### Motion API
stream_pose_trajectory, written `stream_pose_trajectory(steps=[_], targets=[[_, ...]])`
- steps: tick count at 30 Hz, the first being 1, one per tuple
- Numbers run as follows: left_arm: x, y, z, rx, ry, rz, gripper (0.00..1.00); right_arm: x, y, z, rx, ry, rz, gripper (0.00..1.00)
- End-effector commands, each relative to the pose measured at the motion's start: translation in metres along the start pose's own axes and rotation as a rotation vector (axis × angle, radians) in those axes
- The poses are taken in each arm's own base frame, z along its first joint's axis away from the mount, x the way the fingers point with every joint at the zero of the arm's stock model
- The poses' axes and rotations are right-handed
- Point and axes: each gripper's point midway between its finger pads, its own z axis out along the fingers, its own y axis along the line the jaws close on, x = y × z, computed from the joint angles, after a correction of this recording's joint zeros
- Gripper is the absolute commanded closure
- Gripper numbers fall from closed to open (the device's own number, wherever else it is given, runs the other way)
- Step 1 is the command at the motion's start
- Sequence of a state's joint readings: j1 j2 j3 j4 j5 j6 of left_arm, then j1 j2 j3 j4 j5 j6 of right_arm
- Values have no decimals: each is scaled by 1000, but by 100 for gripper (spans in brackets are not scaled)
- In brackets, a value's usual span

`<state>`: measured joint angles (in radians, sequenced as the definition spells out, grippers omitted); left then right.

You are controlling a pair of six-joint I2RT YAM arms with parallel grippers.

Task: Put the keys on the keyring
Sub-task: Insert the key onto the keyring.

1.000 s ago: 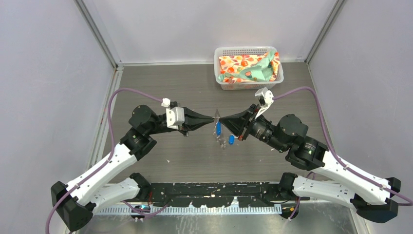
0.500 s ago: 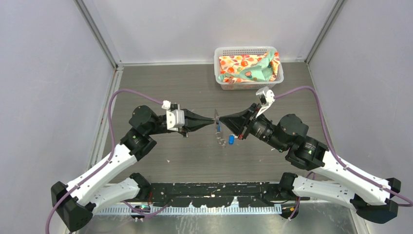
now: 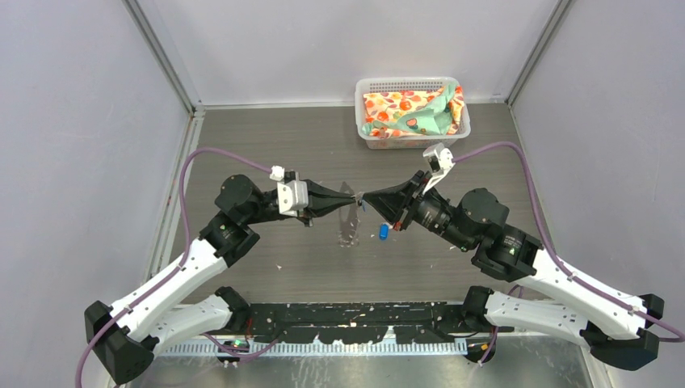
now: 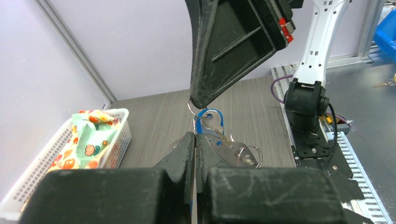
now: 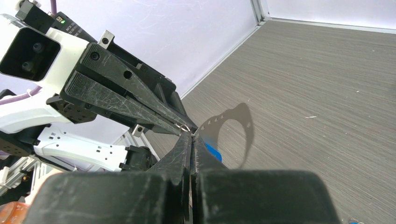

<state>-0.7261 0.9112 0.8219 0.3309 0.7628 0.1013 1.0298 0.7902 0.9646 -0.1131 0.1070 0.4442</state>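
Holding both jaws pressed together, you have left gripper [image 3: 353, 200], right gripper [image 3: 367, 197] tip-to-tip nearside of basket [image 3: 367, 89]; blue key [image 4: 219, 123] at tips, second key [image 3: 383, 232] farther out.

Key [image 4: 202, 125] between left hand [image 3: 351, 200], right hand [image 3: 366, 198]

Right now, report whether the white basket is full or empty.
Full: the white basket holds crumpled cloth, orange-flowered and teal, which fills it up to the rim in the top view.

My left claw [image 3: 351, 200] and right claw [image 3: 364, 199] meet nearly tip to tip over the tabletop [image 3: 275, 153], both pinched shut. A blue key [image 3: 383, 233] shows just beside my right claw.
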Motion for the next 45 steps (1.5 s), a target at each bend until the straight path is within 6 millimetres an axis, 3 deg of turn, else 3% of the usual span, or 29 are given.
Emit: stream_pose_trajectory(steps=[1,5,29,45], targets=[[-20,14,-1,-72,-33,56,100,2,-2,2,1,-1,4,99],[-18,20,-2,-101,-23,53,100,6,-4,2,5,9,4,99],[-6,8,-1,-37,11,35,100,5,2,4,-21,11,16,99],[-6,4,-2,-15,4,52,100,9,-10,7,30,9,35,99]])
